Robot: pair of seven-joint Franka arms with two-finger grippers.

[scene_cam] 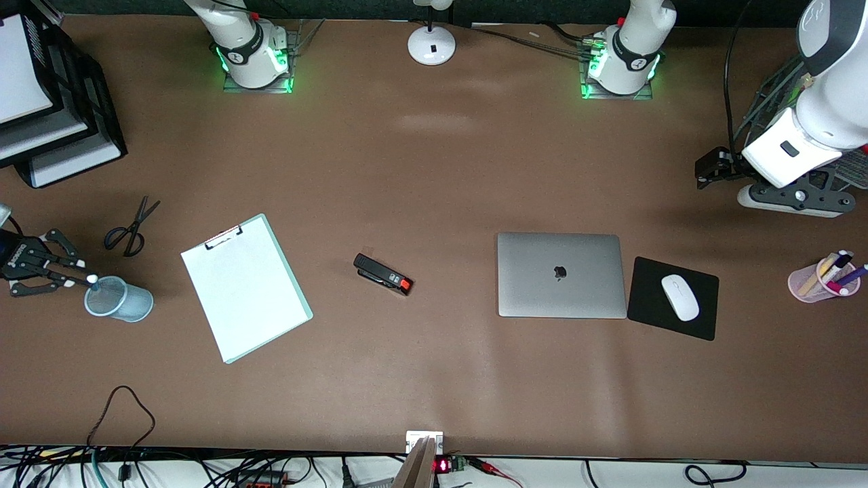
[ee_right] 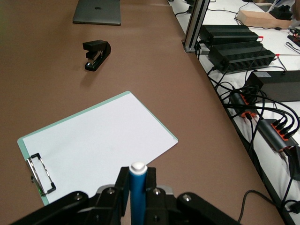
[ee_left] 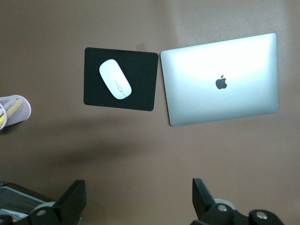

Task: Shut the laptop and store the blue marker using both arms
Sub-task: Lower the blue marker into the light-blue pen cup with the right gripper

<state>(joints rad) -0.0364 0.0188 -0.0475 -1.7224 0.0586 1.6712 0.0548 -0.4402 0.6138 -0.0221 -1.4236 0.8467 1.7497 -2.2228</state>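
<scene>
The silver-grey laptop (scene_cam: 560,274) (ee_left: 220,79) (ee_right: 97,11) lies flat on the table with its lid down and the apple logo up. My right gripper (scene_cam: 80,271) (ee_right: 138,176) is at the right arm's end of the table, shut on the blue marker (scene_cam: 93,280) (ee_right: 138,190). The marker's pale end pokes out between the fingers, just over the rim of a light-blue mesh cup (scene_cam: 121,300). My left gripper (scene_cam: 707,169) (ee_left: 139,192) hangs open and holds nothing, above bare table toward the left arm's end, with the laptop and mouse pad below it.
A black mouse pad (scene_cam: 698,322) with a white mouse (scene_cam: 679,297) lies beside the laptop. A pink cup of pens (scene_cam: 822,279) stands past it. A black stapler (scene_cam: 383,274), a clipboard (scene_cam: 245,287) and scissors (scene_cam: 130,227) lie mid-table. Stacked black trays (scene_cam: 54,115) fill one corner.
</scene>
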